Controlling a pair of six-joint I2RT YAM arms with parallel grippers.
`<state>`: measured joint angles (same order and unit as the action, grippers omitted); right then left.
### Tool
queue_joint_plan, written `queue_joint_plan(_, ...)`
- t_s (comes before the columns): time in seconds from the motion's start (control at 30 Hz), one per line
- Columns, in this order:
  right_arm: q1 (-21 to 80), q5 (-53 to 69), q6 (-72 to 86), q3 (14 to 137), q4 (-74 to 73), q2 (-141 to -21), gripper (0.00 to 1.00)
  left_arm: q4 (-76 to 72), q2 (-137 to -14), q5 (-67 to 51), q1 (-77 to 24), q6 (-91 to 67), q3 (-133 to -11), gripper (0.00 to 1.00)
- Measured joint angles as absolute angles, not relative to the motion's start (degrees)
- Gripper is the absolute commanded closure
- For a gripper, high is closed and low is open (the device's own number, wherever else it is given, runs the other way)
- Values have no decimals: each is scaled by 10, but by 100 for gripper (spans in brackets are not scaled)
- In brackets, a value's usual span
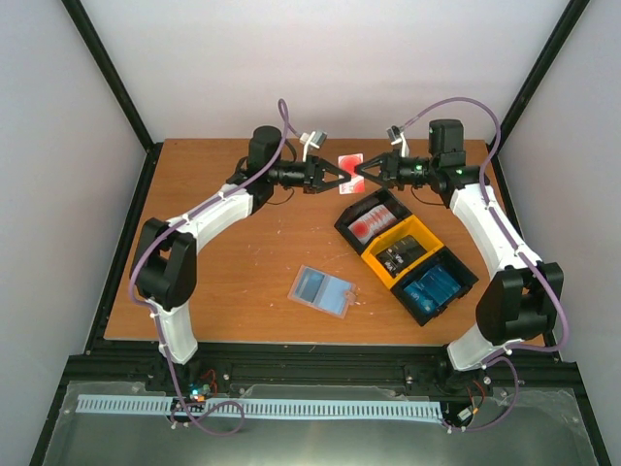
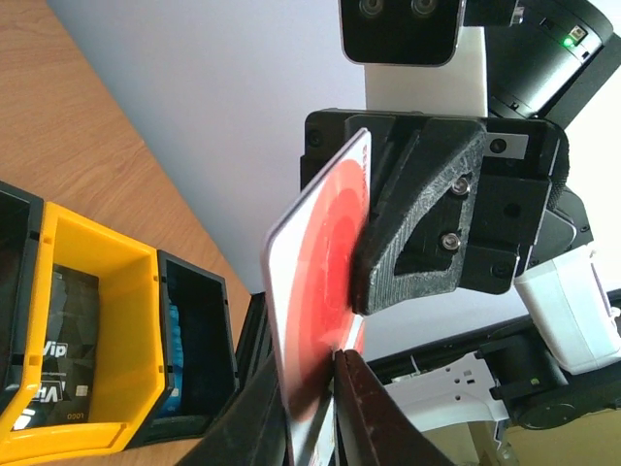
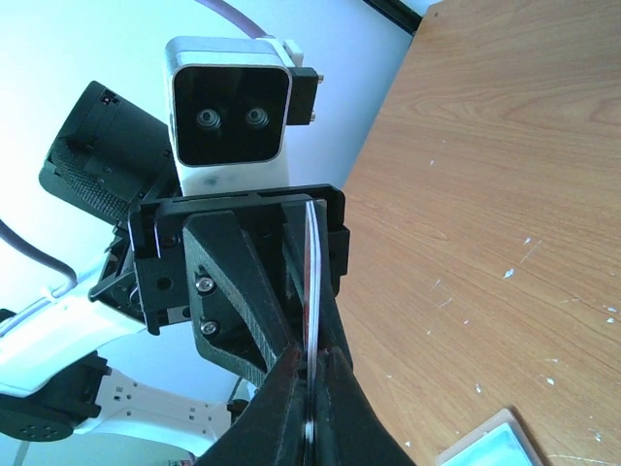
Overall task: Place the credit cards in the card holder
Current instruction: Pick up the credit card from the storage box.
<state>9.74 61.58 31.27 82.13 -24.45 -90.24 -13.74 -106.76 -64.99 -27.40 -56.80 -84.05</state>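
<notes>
A thin red-and-white plastic credit card (image 1: 350, 162) hangs above the brown wooden counter (image 1: 243, 262), clamped by the right end effector (image 1: 359, 175) with the left end effector (image 1: 341, 176) still closing around it.

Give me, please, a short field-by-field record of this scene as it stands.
red card: held in the air, gripped by the right gripper only
left gripper: still closing on the red card
right gripper: shut on the red card
tray: three compartments, none empty
card holder: lying open, left of the tray, not touching it
</notes>
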Motion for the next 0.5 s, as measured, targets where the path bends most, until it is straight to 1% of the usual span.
queue_joint_plan(0.1, 97, 616, 318, 821, -238, -901, 93, -142, -1065, -657, -270, -565, -841, 98)
queue_joint_plan(0.17, 98, 620, 324, 820, -232, -901, 90, -146, -1058, -663, -268, -564, -841, 99)
queue_joint_plan(0.23, 100, 625, 330, 820, -220, -899, 84, -146, -1051, -666, -266, -562, -841, 99)
queue_joint_plan(0.3, 101, 626, 338, 820, -212, -895, 73, -146, -1044, -671, -263, -562, -841, 99)
queue_joint_plan(0.4, 99, 626, 353, 817, -191, -887, 61, -146, -1033, -682, -256, -561, -841, 99)
queue_joint_plan(0.5, 99, 628, 375, 801, -156, -877, 57, -147, -1022, -695, -251, -561, -841, 99)
